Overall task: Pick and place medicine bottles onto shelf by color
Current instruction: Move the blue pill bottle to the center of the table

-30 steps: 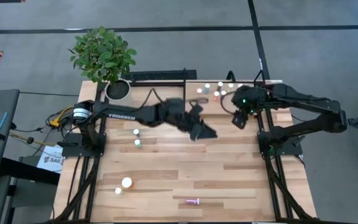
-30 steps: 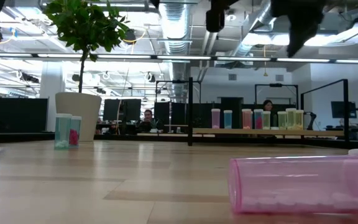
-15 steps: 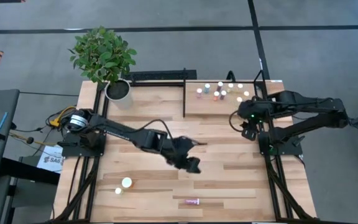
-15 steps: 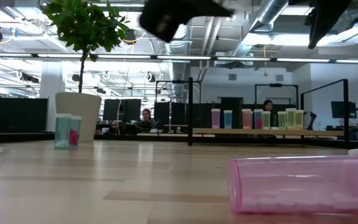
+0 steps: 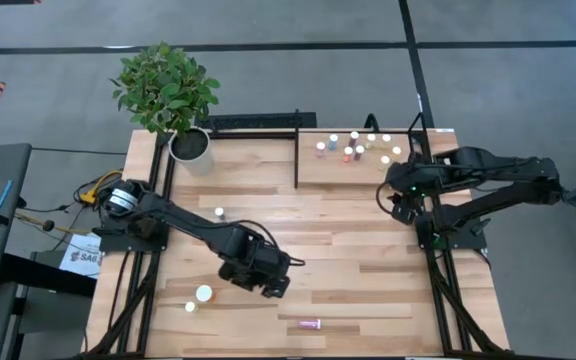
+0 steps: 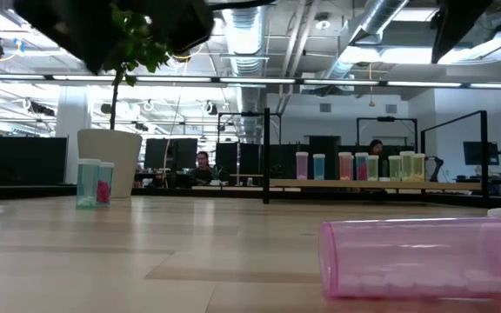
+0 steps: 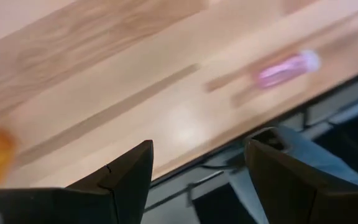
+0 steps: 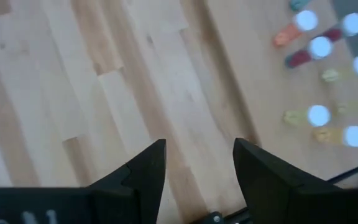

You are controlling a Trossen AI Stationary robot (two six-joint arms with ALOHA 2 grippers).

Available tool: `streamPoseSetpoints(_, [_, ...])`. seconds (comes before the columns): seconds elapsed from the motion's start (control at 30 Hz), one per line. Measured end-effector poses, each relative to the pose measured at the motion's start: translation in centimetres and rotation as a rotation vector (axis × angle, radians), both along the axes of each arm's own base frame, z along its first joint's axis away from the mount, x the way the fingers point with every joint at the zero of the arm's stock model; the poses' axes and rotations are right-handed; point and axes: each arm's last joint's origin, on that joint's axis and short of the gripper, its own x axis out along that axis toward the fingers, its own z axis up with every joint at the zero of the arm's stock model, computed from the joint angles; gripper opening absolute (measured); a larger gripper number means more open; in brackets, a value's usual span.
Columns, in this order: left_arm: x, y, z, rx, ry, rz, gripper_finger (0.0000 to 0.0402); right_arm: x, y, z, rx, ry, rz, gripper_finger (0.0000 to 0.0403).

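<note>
Several small white-capped medicine bottles (image 5: 353, 150) stand on the light-wood shelf (image 5: 318, 172) at the table's far right. A pink bottle (image 5: 311, 324) lies on its side near the front edge. A larger orange bottle (image 5: 204, 294) and a small one (image 5: 190, 307) stand at the near left, and another small bottle (image 5: 218, 213) stands left of centre. My left gripper (image 5: 274, 284) hovers open over the near middle, between the orange and the pink bottle (image 7: 284, 67). My right gripper (image 5: 396, 204) hangs open above bare planks just in front of the shelf's near right corner.
A potted plant (image 5: 173, 100) stands at the far left corner. The shelf's thin black frame (image 5: 297, 150) rises at its left side. Bare planks span the table's middle and near right. Black frame rails (image 5: 438, 290) run along both side edges.
My left gripper has swung from the far middle of the table toward the near edge and a little leftward, sinking and rolling as it went; it stays open. My right gripper has drawn slightly back from the shelf toward the near right. No bottle has moved.
</note>
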Motion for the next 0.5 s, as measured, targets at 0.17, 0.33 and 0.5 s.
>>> streamPoseSetpoints(0.17, [-1.2, 0.0, -0.3, 0.042, 0.114, -0.02, 0.024, 0.4, -0.2, -0.1, -0.062, 0.011, -0.026, 0.0205])
streamPoseSetpoints(0.33, [-2.6, 0.6, -0.6, 0.104, 0.244, -0.069, 0.024, 1.2, -0.4, -0.5, -0.065, 0.038, -0.037, 0.0205])
streamPoseSetpoints(0.5, [-4.3, 1.5, -0.5, 0.164, 0.406, -0.146, 0.024, 2.3, -1.1, -1.2, -0.065, 0.09, -0.082, 0.0206])
